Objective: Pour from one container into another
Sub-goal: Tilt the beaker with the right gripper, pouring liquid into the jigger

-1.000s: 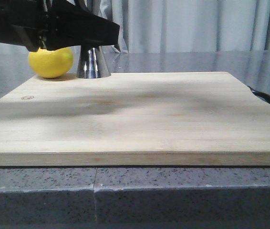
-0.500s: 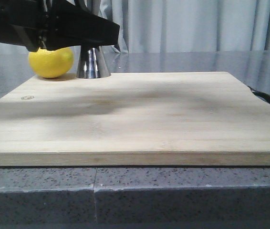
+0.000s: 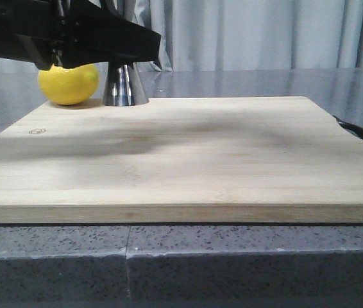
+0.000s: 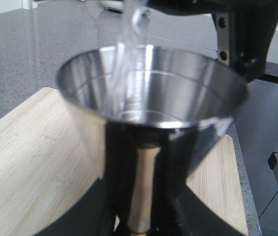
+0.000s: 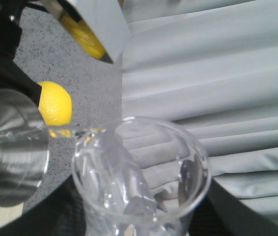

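While liquid runs in a clear stream [image 4: 124, 54] from the beaker [image 5: 141, 179] into the jigger [image 4: 151, 105], I judge the pour to be under way but not finished: some liquid shows in the tilted beaker, and a shallow pool sits at the bottom of the jigger's upper cone (how much is left to go I cannot tell). My left gripper [image 4: 144, 216] is closed around the jigger at its narrow gold waist, the cup opening just beyond the fingers. The right gripper is only dark shapes at the frame edge in its wrist view; it seems to hold the beaker, but I cannot tell its jaws for certain. The beaker lies tipped well over, its lip aimed at the jigger's rim and its long axis nearer level than upright, mouth just beside and above the jigger. The jigger is upright, its long axis vertical, its base [image 3: 125, 86] in the air above the board [image 3: 188, 160], a lemon [image 3: 69, 83] just beside it. What remains, I think, is to empty the beaker and right it.
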Controlling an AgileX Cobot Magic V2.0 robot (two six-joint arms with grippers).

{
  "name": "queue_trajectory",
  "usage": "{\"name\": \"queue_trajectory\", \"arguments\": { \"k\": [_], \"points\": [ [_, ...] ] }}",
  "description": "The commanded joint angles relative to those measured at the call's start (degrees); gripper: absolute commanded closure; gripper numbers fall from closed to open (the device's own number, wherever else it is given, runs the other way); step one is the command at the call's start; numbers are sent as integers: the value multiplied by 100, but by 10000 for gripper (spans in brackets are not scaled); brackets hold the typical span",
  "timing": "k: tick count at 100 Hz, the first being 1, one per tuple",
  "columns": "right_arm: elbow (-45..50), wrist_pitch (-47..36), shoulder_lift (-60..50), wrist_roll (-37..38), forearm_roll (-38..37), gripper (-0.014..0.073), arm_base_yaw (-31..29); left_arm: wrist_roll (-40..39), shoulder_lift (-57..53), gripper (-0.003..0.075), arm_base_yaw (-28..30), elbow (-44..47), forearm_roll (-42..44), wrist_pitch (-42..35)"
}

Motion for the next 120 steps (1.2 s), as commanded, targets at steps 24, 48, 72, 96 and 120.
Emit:
{"name": "queue_trajectory", "arguments": {
  "k": [24, 48, 72, 96, 120],
  "points": [
    [-207, 6, -254, -9, -312, 372, 4, -46, -250, 739, -41, -160, -368, 734],
    [-207, 44, -254, -9, -506, 372, 4, -46, -250, 739, -41, -160, -368, 734],
    [-207, 44, -254, -9, -800, 372, 4, -46, -250, 739, -41, -160, -368, 734],
    [-207, 58, -254, -9, -1069, 372, 4, -46, -250, 739, -41, -160, -368, 734],
    [-207, 58, -254, -9, -1382, 372, 4, -46, -250, 739, -41, -160, -368, 734]
  ]
}}
